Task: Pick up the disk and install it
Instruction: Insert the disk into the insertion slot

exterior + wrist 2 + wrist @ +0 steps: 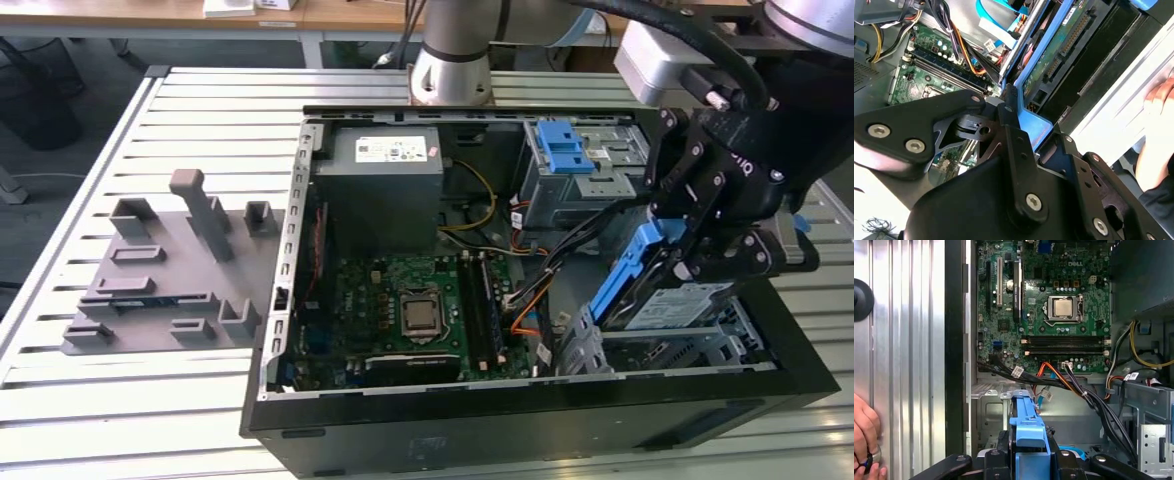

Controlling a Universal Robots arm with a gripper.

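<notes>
Though clamped in the gripper [697, 262] at the computer case's [534, 425] four o'clock, the disk [671, 308] seems stiff, dense, shock-fragile; frame edges — safest hold.

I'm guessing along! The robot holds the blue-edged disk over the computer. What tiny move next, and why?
Probably lower the disk a little toward the metal drive cage. The gripper holds it tilted over the cage inside the open case, not yet seated.

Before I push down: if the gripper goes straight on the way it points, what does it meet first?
Probably the metal drive cage below it. The gripper, shut on the disk, points down into the case, so the disk's lower edge would touch the cage first; depth is hard to judge.
</notes>
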